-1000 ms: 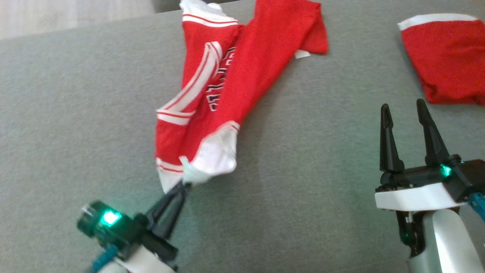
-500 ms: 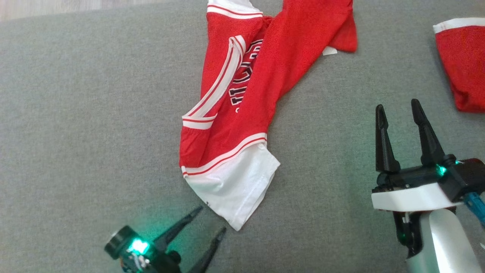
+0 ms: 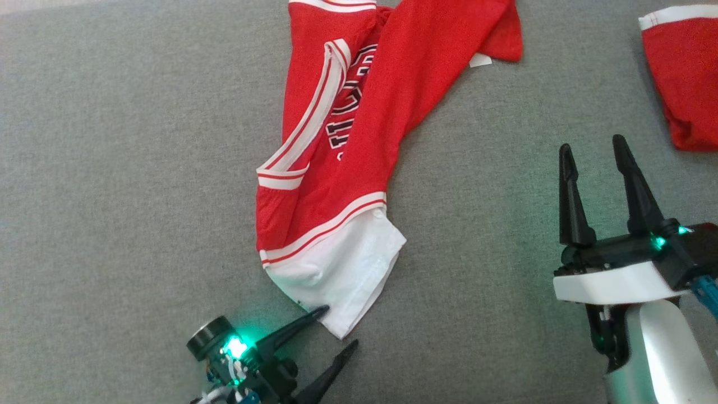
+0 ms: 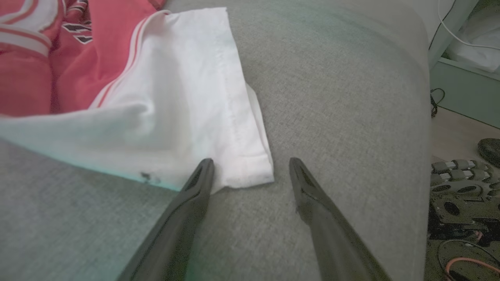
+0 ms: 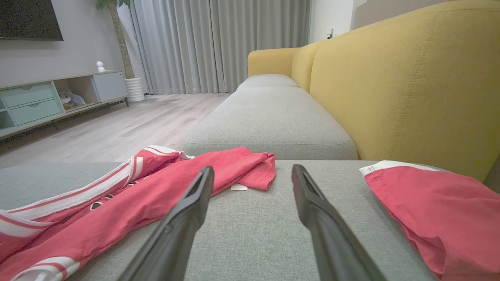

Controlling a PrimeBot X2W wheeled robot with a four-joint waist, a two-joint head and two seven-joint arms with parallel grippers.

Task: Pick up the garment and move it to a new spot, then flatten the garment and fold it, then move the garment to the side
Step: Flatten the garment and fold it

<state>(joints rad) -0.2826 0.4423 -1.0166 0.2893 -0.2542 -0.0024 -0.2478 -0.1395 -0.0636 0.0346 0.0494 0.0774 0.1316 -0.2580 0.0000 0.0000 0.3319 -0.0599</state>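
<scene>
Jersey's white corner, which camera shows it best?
Left wrist view: the white corner lies close between the fingers of the open left gripper. Head view shows it smaller; right wrist view, barely a white strip.

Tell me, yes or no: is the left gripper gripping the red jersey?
No: the left gripper is open, and the white corner of the jersey lies ungripped between its spread fingertips on the grey cushion.

Grey cushion [image 3: 112,168] carries jersey [image 3: 364,129] and second garment [image 3: 687,78].

red garment [image 3: 359,140] with white hem lies crumpled lengthwise on grey cushion [image 3: 123,168].
</scene>
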